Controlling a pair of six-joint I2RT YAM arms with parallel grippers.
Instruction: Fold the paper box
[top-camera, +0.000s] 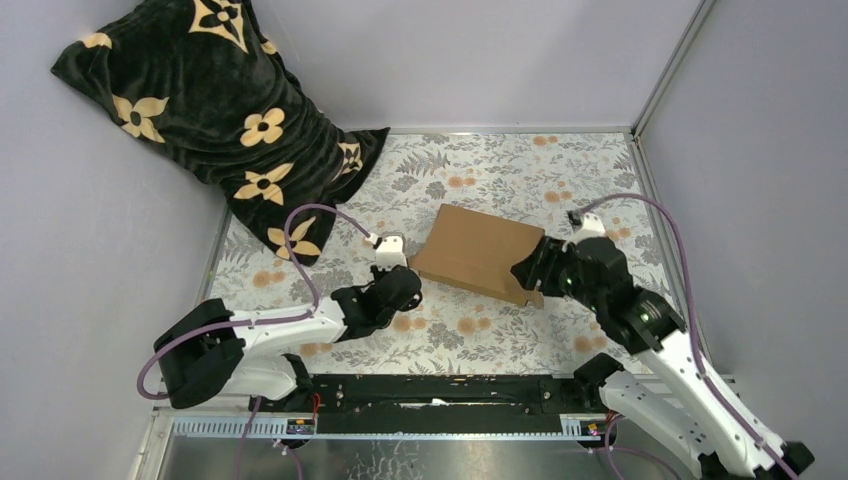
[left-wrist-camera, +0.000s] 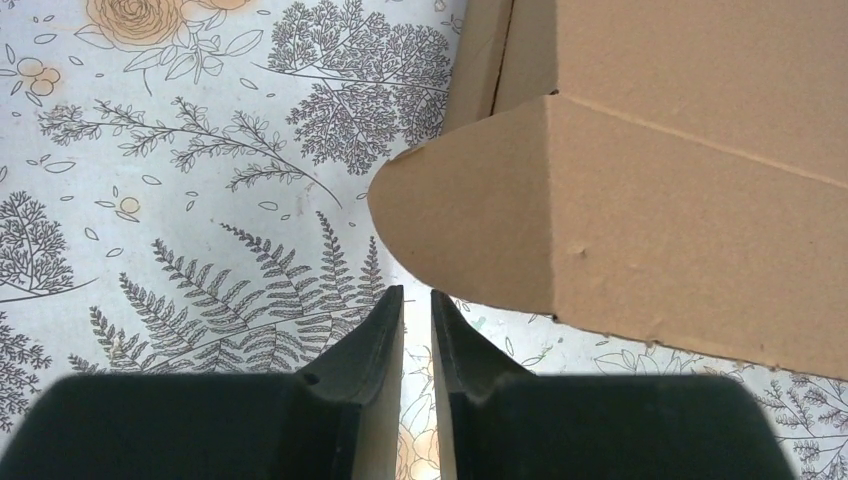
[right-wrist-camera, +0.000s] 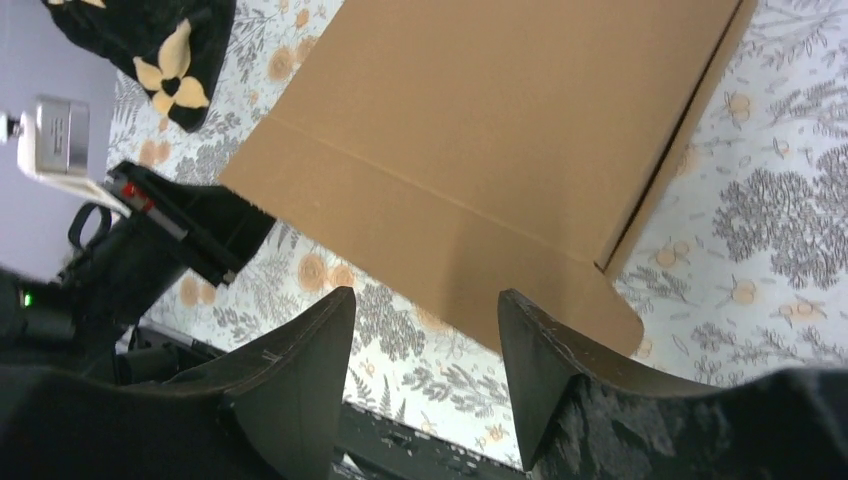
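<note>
Paper box (top-camera: 478, 250) rests on floral tablecloth (top-camera: 470, 170) between grey walls (top-camera: 480, 60); left gripper (left-wrist-camera: 417, 300) narrow, right gripper (right-wrist-camera: 425, 305) wide, both empty.

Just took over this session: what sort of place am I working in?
Likely a robot test cell: plain grey walls around a floral-covered table, both arms bolted to a black rail, a paper box between them.

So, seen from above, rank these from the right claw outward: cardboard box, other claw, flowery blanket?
1. paper box, right at the right gripper fingertips.
2. left gripper, across the box, leftward.
3. blanket, far left corner.
</note>
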